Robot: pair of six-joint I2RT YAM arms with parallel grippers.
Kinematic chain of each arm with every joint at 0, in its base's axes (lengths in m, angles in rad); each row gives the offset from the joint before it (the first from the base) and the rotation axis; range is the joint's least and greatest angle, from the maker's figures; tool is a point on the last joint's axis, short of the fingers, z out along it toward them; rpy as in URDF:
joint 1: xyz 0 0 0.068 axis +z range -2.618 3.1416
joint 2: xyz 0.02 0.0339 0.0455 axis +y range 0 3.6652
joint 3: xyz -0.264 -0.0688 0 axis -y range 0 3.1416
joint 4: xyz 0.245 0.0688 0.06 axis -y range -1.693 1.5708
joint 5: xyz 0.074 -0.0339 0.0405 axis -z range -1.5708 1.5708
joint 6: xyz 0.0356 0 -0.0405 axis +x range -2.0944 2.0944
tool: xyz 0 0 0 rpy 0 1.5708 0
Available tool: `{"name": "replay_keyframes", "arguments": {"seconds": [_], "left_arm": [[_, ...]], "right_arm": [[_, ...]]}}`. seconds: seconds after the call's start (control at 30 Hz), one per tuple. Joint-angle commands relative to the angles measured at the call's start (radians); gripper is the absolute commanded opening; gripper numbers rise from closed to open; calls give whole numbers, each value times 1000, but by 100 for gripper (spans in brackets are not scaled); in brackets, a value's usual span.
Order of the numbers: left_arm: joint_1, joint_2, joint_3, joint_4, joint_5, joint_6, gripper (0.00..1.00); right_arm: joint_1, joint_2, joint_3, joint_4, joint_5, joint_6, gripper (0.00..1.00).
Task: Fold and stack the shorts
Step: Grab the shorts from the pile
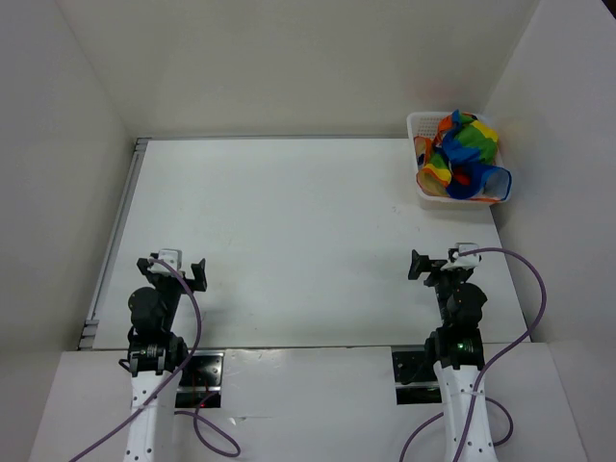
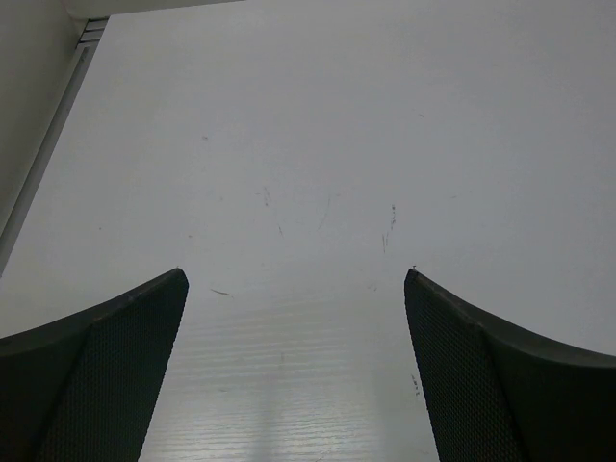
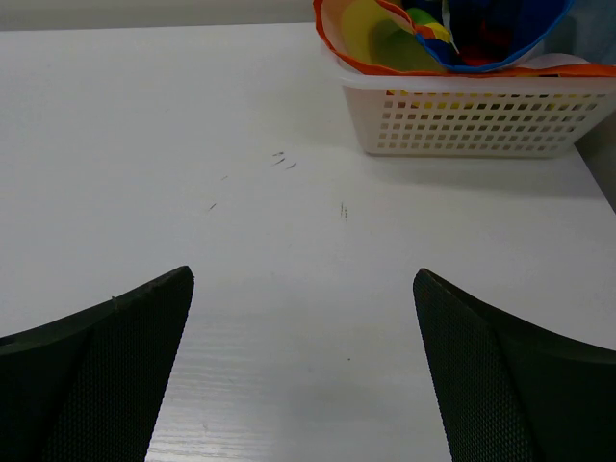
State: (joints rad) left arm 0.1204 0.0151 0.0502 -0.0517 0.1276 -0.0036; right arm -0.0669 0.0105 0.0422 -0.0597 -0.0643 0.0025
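Observation:
The rainbow shorts (image 1: 464, 154) lie crumpled in the white lattice basket (image 1: 429, 192) at the table's far right corner, one leg hanging over its front rim. The shorts (image 3: 423, 34) and the basket (image 3: 472, 120) also show at the top of the right wrist view. My right gripper (image 1: 436, 263) is open and empty, near the front edge, well short of the basket; in its wrist view (image 3: 303, 289) only bare table lies between the jaws. My left gripper (image 1: 176, 269) is open and empty at the front left, over bare table (image 2: 295, 284).
White walls close the table on the left, back and right. A metal rail (image 1: 117, 226) runs along the table's left edge, also showing in the left wrist view (image 2: 43, 159). The basket stands close against the right wall.

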Motion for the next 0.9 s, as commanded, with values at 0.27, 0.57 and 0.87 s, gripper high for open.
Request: {"name": "replay_keyframes", "arguments": {"seconds": [0.27, 0.57, 0.87], "left_arm": [[-4, -15, -32, 36, -2, 4, 100], [-4, -15, 34, 255, 154, 4, 100], [-4, 190, 356, 207, 201, 4, 100]], "right_arm": [[7, -12, -38, 58, 3, -10, 100], [7, -12, 100, 60, -470, -764, 100], [7, 117, 358, 141, -256, -1051, 100]]}}
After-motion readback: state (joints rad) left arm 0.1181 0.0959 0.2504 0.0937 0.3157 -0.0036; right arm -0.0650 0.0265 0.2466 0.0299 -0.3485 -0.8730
